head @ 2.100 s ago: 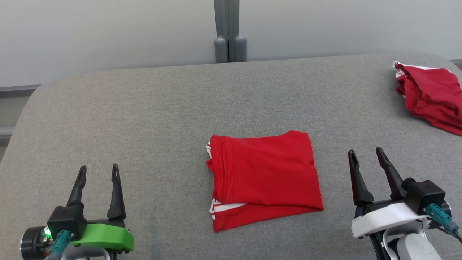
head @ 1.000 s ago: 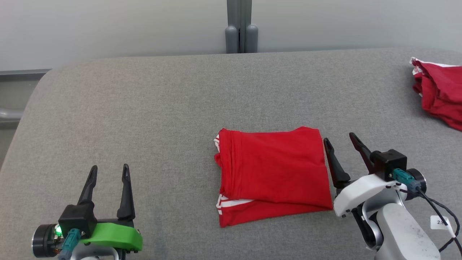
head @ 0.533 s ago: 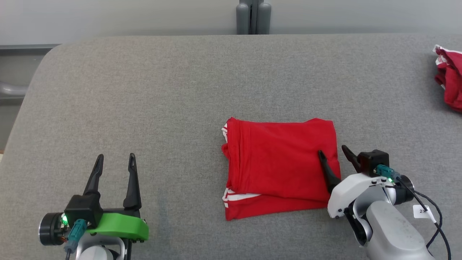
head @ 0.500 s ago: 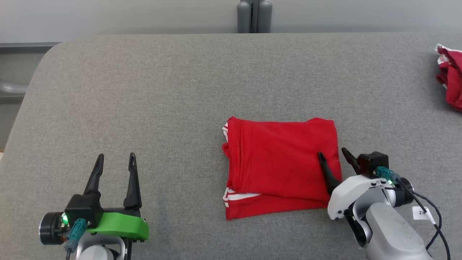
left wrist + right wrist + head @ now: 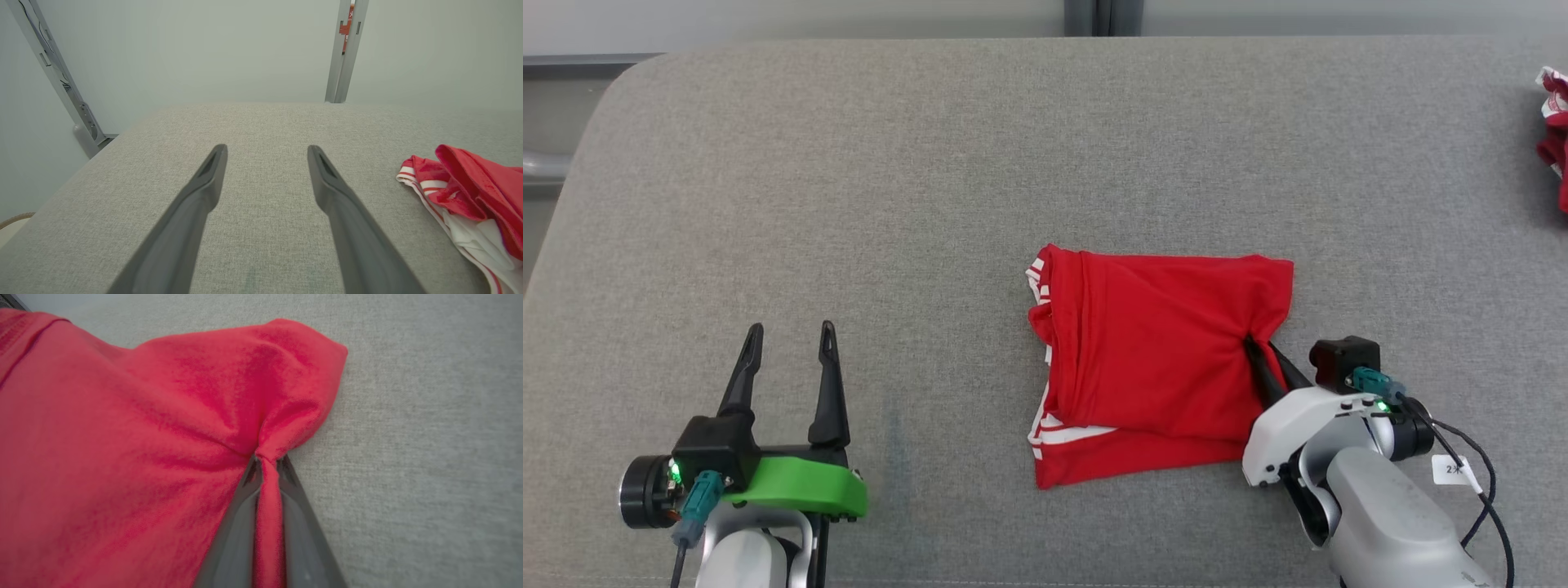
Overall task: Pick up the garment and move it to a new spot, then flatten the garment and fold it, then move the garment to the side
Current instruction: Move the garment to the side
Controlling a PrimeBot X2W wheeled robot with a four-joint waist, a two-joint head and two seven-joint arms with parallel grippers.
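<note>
The garment [image 5: 1152,359], a red shirt with white stripes at its left edge, lies folded in a rough square in the middle of the grey padded table [image 5: 915,180]. My right gripper [image 5: 1258,349] is shut on the garment's right edge, and the cloth puckers toward the fingertips. In the right wrist view a pinched ridge of the garment [image 5: 122,457] runs between the closed fingers of the right gripper [image 5: 267,459]. My left gripper [image 5: 788,333] stands open over bare table at the lower left, well apart from the garment [image 5: 470,192], whose striped edge shows in the left wrist view beside the left gripper [image 5: 265,149].
A second red and white garment [image 5: 1556,131] lies bunched at the table's far right edge. A grey post [image 5: 347,49] stands behind the table against the pale wall. The table's left corner is rounded, with a drop beyond it.
My right gripper moved left onto the garment's right edge and shut on it, bunching the cloth. The head camera tilted down and left. My left gripper stayed open.
</note>
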